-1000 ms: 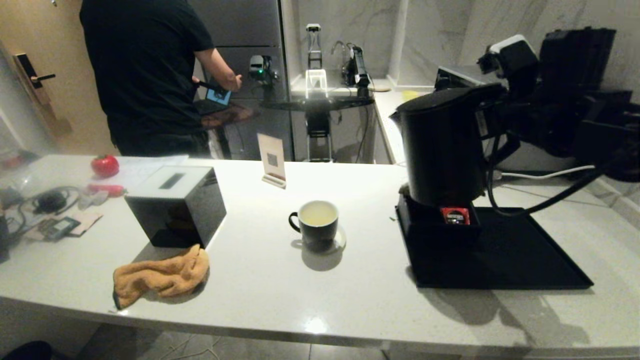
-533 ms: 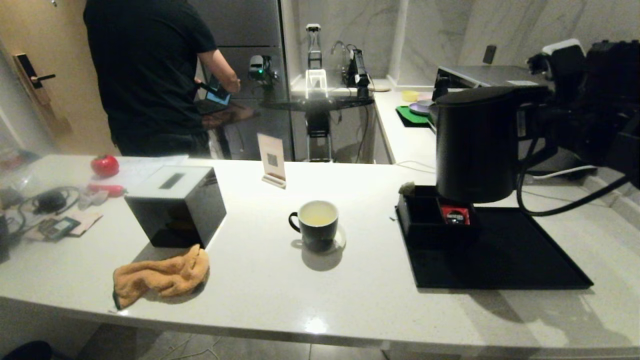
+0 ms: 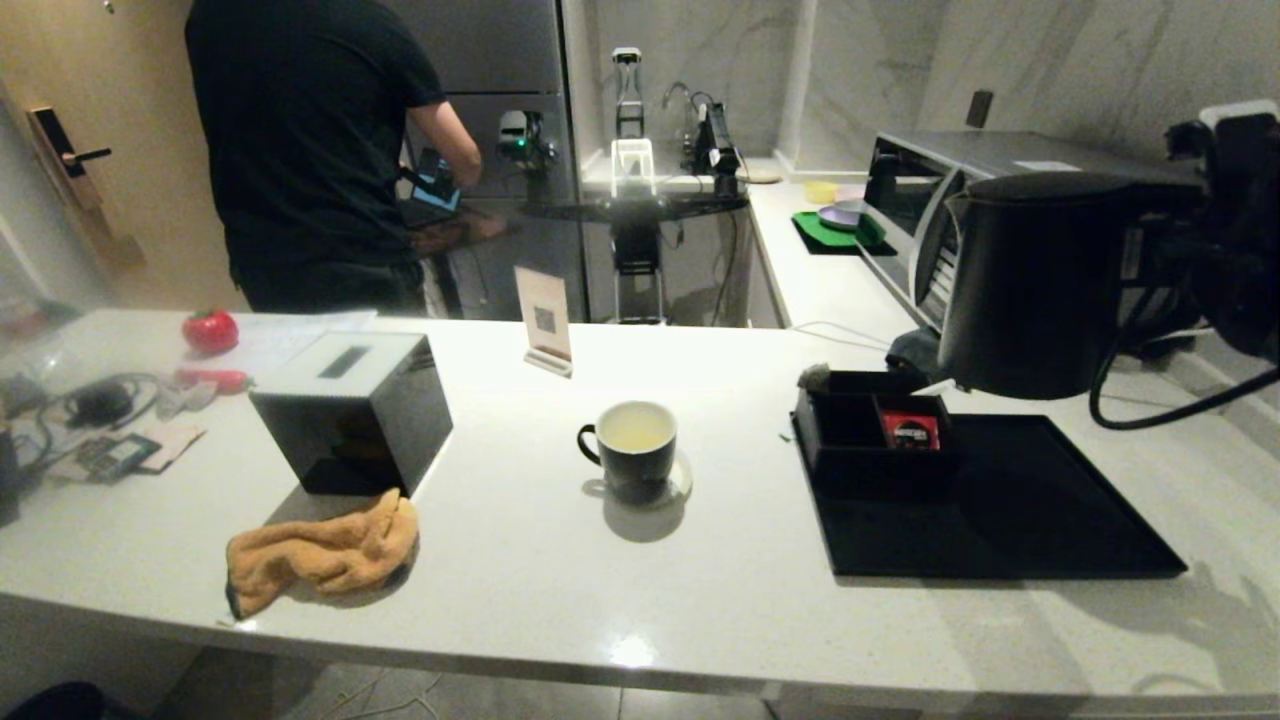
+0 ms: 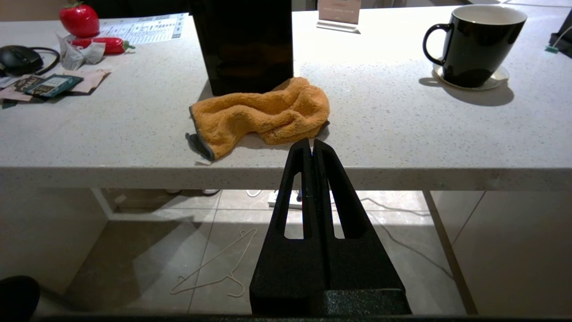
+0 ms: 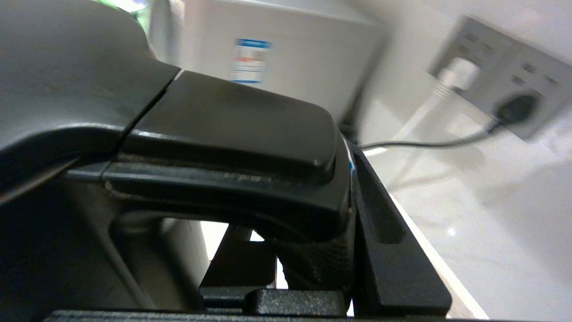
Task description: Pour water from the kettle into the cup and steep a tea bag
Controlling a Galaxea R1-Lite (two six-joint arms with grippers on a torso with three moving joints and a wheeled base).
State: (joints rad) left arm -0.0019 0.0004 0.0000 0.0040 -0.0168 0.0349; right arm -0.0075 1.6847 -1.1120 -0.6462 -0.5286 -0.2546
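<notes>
Head view: a white countertop fills the lower frame. At right of centre, the kettle [image 3: 1040, 285], tall and matte black, hangs in the air, upright, above the far edge of a black tray [image 3: 1010, 520]. The right gripper [image 5: 313, 250], at the far right edge in the head view, is clamped on the kettle's handle, seen close up in the right wrist view. At the tray's far-left corner sits a black compartment box [image 3: 870, 435] holding a red packet [image 3: 911, 430]. The cup [image 3: 632, 450], a black mug on a pale coaster, stands at centre frame, well apart from the kettle, with pale yellowish water [image 3: 634, 428] inside. An orange cloth [image 3: 320, 550] lies at lower left, beside a black tissue box [image 3: 350, 410]. In the left wrist view, the left gripper [image 4: 311, 147] is held in front of the counter, higher than its top, fingers pressed together, empty.
</notes>
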